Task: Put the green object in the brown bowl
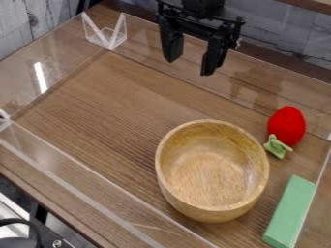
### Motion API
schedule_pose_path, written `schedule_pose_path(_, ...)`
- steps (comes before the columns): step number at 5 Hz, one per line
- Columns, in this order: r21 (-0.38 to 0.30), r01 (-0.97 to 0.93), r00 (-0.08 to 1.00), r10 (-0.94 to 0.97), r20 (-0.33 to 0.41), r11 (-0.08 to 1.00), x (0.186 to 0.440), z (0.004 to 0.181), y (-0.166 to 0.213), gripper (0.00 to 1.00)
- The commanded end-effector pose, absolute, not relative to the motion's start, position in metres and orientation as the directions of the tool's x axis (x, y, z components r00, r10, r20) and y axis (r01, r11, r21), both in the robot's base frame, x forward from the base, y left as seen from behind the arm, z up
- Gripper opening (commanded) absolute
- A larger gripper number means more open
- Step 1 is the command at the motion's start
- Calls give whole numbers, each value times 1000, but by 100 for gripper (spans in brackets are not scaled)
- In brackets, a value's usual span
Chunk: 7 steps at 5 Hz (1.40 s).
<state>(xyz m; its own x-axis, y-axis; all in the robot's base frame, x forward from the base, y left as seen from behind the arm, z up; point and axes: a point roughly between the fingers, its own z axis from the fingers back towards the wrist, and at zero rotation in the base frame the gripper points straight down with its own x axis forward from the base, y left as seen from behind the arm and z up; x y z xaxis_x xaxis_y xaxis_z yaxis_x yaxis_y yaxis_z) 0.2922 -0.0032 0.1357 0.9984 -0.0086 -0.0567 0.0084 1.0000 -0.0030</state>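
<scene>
The green object (291, 212) is a long, flat, light-green bar lying on the table at the lower right, just right of the brown bowl (212, 170). The bowl is wide, light wood with a thick rim, and nothing lies inside it. My gripper (196, 56) hangs at the top centre, pointing down, well above and behind the bowl. Its two dark fingers (169, 46) stand apart and open, with nothing between them.
A red round object (287, 124) with a small green piece (277, 147) attached sits right of the bowl, behind the bar. Clear acrylic walls (65, 145) border the wooden tabletop on the left and front. A clear stand (104, 32) sits at the back left.
</scene>
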Motion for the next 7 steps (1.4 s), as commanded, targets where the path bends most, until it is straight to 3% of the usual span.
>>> schedule_pose_path(1,-10,-23,996,22,-90,1000,297,125,-11,100)
schedule_pose_path(4,-51,103,989,-108,-102,993,274,111,-130,100)
schedule_pose_path(5,-63,78,992,-84,-96,995,259,104,-153,100)
schedule_pose_path(7,-62,39,996,-44,-78,997,246,79,-152,100)
